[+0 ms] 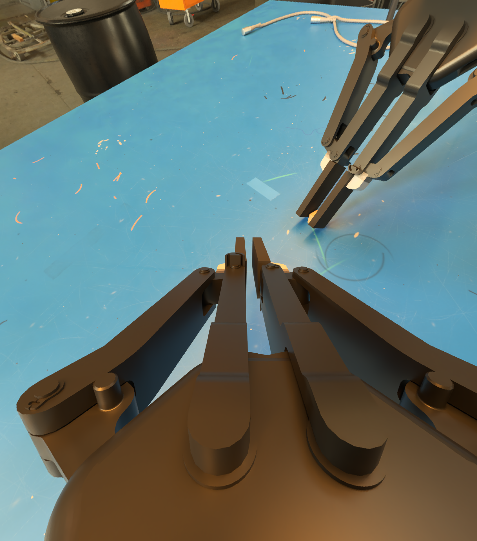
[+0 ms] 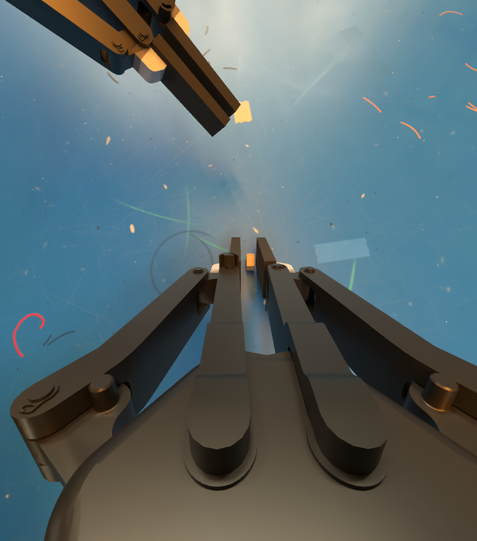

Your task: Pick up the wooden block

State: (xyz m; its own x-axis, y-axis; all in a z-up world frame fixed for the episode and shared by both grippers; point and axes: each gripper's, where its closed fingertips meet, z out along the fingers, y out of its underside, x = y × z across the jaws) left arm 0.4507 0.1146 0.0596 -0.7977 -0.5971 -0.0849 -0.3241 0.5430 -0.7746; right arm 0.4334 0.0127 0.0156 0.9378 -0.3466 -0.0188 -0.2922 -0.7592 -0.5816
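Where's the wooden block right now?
The wooden block sits between the right gripper fingertips, on the blue table, right of the left gripper.

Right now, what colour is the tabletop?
Blue table, scuffed with orange flecks; clearest in the left wrist view.

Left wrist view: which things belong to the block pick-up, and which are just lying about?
Job in hand:
- wooden block, between the tips of the right gripper
- blue table beneath it

Lying about:
- white rope
- pale tape strip
- black drum and orange cart, off the table
- left gripper, holding nothing
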